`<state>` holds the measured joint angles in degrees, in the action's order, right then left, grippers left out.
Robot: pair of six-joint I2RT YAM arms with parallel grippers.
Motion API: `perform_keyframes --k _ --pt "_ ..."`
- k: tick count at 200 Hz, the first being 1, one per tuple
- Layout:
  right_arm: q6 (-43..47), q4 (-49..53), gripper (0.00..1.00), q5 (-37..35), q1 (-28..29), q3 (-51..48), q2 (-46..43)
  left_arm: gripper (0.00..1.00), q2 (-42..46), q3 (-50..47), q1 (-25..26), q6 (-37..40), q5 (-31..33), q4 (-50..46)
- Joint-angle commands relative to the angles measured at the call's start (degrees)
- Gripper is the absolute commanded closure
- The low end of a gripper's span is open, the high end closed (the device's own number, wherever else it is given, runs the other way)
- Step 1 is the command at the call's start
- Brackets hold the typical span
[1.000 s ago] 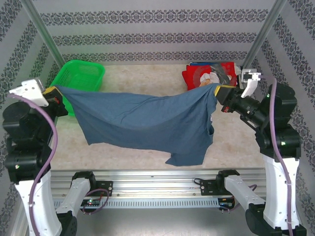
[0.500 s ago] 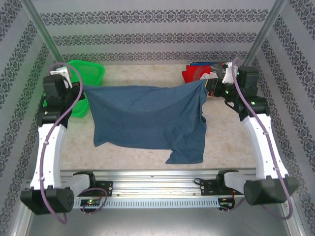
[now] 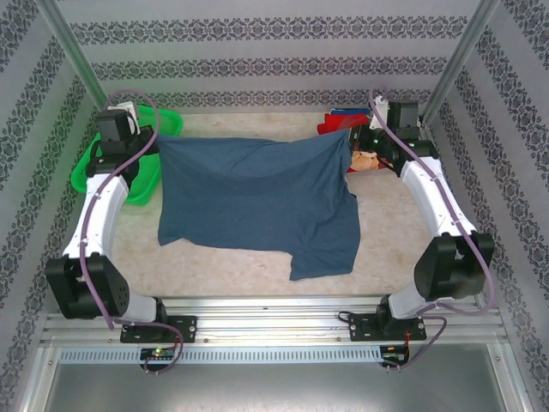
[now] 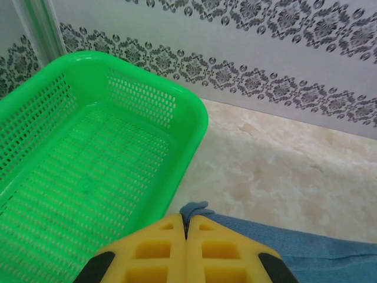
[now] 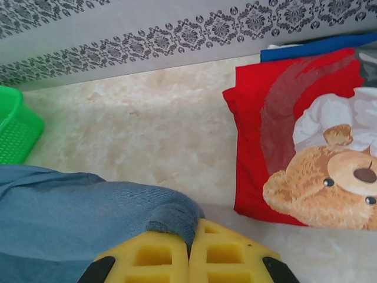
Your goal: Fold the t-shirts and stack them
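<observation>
Over the last second both arms have carried the slate-blue tee (image 3: pixel 257 197) toward the far edge of the bench (image 3: pixel 395 232). The cloth that sagged in the air between them now lies mostly spread out. It covers the middle of the bench, with its far edge stretched between the two grippers. The near edge is uneven, and a flap reaches toward the near edge on the right. The tee is plain and dusty blue, with soft wrinkles across it.

The left gripper (image 4: pixel 186 227) is clamped on the far-left corner of the tee. A small tuft pokes out between its yellow fingers, just beside the green mesh basket (image 4: pixel 88 177) at the far-left corner. The right gripper (image 5: pixel 189 243) is pinched on the far-right corner, with cloth bunched against its pads.

The red teddy-bear shirt (image 5: pixel 306 153) lies folded at the far-right corner, just beyond that gripper. A blue folded shirt (image 5: pixel 318 47) shows along its far side
</observation>
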<state>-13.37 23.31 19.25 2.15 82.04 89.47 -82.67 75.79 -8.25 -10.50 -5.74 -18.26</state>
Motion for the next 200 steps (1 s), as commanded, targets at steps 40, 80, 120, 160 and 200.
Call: perform_keyframes --k 40,80,120,160,200 --pt "4.6 -1.5 1.00 -6.6 0.6 9.1 11.7 1.00 -8.2 4.5 0.3 -1.2 -0.8 5.8" --pt "4.8 -2.5 1.00 -8.7 0.7 12.5 16.9 1.00 -13.2 8.4 1.5 -2.7 -2.5 7.4" --pt "5.7 -1.5 1.00 -9.9 0.9 16.7 21.1 1.00 -20.9 17.0 4.3 -2.4 -3.3 5.8" --pt "6.7 -0.1 1.00 -10.7 0.7 19.8 23.9 1.00 -26.5 21.4 4.8 -3.2 -2.8 4.5" --pt "6.5 -1.0 1.00 -10.3 0.8 16.2 21.1 1.00 -21.5 14.4 4.9 -4.4 -2.8 9.8"
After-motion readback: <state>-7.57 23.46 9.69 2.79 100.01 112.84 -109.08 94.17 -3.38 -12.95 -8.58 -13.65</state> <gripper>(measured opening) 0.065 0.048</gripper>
